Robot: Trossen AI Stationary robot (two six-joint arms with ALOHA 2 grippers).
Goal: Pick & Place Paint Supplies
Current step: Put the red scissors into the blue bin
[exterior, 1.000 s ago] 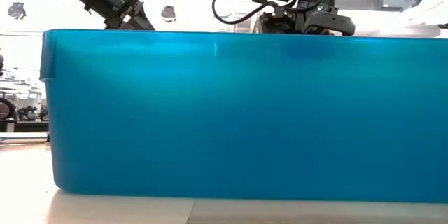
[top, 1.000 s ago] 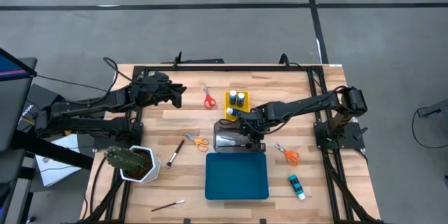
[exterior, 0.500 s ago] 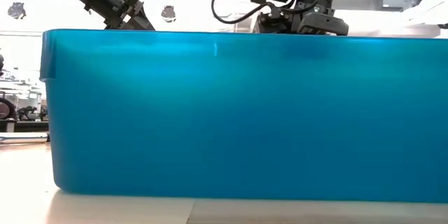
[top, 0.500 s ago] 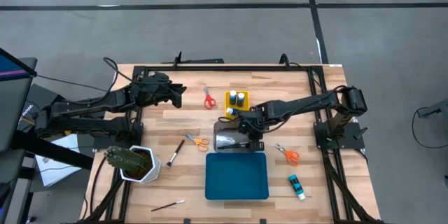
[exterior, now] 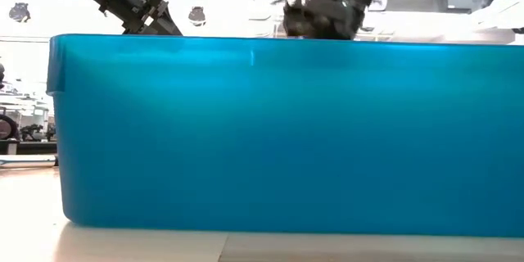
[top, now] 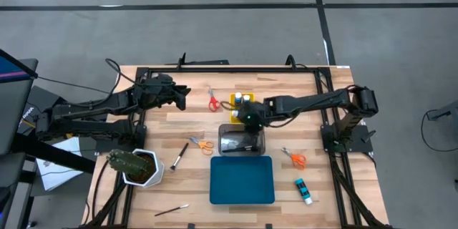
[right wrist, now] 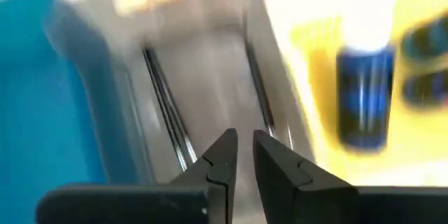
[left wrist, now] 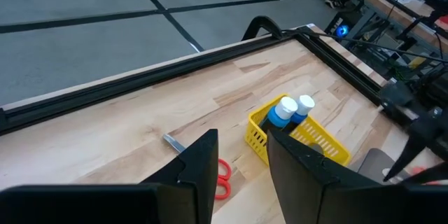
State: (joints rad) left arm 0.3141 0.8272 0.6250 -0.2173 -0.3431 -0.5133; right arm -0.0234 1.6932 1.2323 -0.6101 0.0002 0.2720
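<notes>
Overhead and left wrist views share the yellow tray (top: 237, 107) (left wrist: 318, 143).

A light wooden plank desk (top: 193, 125) framed by black metal rails (top: 236, 69) stands on a grey concrete floor (top: 215, 36) crossed by dark seam lines (top: 318, 0). Beyond it, at desk height, a bright white room (exterior: 221, 4) glows under overhead light.

Blue tray (exterior: 278, 131): the low view is filled by its near wall; table contents behind are hidden. Right wrist view: heavily blurred; clear tray (right wrist: 203, 84), brushes (right wrist: 164, 105) and bottle (right wrist: 364, 98) are only roughly made out. Red scissors (left wrist: 220, 178): partly hidden in the left wrist view behind a finger (left wrist: 199, 164).
</notes>
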